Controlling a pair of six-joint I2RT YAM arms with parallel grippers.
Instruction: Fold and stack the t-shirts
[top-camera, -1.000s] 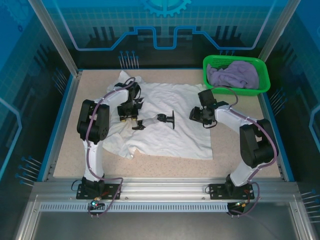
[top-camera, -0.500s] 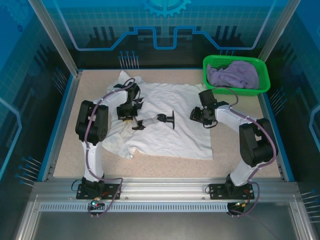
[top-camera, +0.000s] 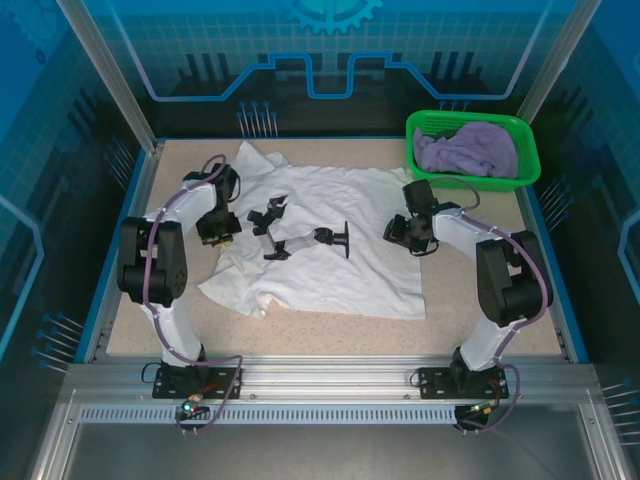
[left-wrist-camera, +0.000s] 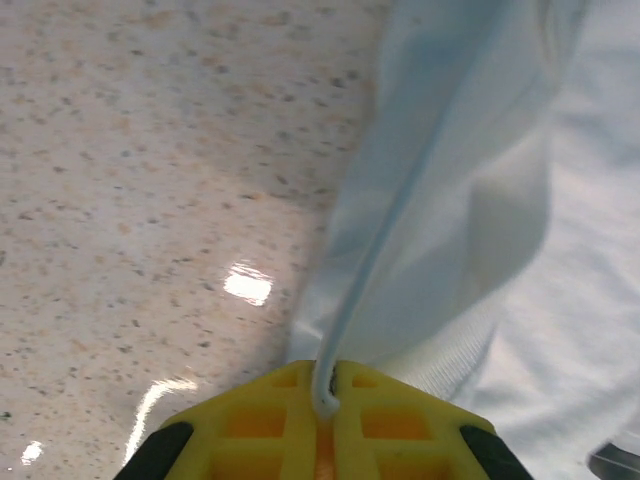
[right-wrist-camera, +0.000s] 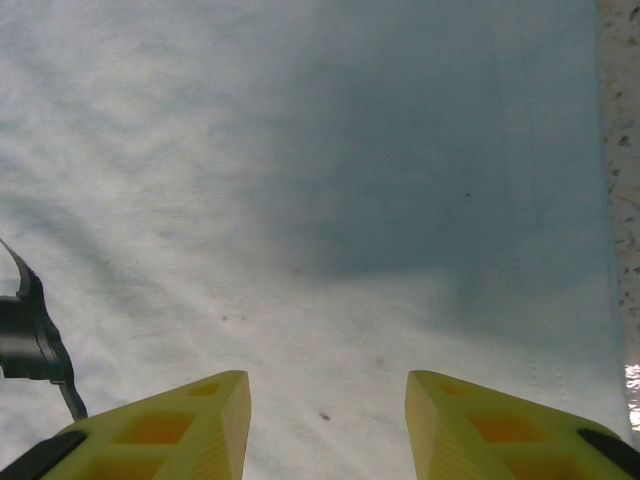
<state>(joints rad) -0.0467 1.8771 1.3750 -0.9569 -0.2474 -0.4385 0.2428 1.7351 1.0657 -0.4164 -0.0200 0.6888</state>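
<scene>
Left gripper (left-wrist-camera: 325, 405) is clamped on the white shirt's (top-camera: 340, 270) left fold, near the table's (top-camera: 330, 335) left edge; we see the cloth stretch rightward from it, under the right gripper (right-wrist-camera: 328, 400), its fingers apart.

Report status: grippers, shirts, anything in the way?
Left gripper shut on edge of white shirt. Right gripper open over it. Lavender shirt bunched in basket, out of the way.
</scene>
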